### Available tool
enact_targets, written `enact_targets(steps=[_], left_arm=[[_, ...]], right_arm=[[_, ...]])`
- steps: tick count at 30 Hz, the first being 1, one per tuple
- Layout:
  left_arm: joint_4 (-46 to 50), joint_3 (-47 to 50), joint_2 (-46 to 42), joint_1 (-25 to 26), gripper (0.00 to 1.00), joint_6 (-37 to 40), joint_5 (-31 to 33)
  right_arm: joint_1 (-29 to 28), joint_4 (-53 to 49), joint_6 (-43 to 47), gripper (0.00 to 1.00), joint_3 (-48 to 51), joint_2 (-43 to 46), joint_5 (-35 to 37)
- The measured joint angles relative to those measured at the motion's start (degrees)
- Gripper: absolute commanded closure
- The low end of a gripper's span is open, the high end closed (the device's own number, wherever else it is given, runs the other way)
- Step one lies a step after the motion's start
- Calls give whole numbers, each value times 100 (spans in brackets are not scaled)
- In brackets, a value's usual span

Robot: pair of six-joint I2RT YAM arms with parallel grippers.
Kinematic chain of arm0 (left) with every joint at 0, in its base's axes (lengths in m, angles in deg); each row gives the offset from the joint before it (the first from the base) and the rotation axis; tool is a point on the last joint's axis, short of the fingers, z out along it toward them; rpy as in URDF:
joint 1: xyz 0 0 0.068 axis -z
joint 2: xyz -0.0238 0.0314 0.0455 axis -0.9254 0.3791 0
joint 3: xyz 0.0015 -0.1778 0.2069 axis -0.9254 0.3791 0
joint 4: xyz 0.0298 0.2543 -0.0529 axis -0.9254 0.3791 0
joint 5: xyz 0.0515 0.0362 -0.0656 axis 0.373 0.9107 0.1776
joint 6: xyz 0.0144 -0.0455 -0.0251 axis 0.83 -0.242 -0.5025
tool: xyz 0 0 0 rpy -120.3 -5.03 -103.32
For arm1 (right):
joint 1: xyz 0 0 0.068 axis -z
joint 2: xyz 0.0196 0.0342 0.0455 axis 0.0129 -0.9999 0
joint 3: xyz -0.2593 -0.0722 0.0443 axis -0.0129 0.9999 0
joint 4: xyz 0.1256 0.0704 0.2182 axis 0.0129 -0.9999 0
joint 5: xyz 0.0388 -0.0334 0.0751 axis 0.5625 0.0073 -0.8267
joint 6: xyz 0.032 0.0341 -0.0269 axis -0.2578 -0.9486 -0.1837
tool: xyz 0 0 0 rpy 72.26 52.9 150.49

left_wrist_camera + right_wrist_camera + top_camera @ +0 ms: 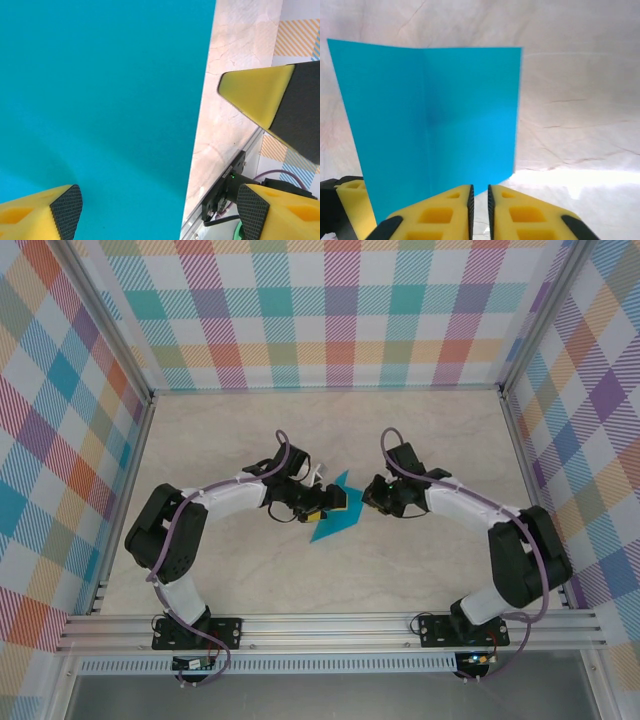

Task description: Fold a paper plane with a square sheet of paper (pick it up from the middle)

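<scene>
Thin teal-blue square sheet of paper [435, 120] stands creased over the pale marbled bench [570, 100]; left claw [157, 210] gapes astride it; right claw [480, 192] nearly together — grip unclear; unpinched, it may flop flat.

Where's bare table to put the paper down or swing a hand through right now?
Crowded: the centre, where the left hand and right hand flank the paper. Free: the wide table strip between them and the back wall, and the patch between the paper and the front rail.
</scene>
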Motion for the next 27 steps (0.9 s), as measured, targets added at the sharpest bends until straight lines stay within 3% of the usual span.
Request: enact_targets(steps=[7,13,19,27], left_arm=[[-330,153,286,39,22,-26,-195],[-350,208,575,74,30,-26,-208],[-348,240,601,76,47,-72,-96],[-262,317,417,59,61,-177,345]], right_arm=[[186,-361,-120,79,374,748,343],[186,-166,-17,85,372,734,-68],[-35,212,11,91,188,127,-625],[-391,450,9,94,-463,-1121,-813]])
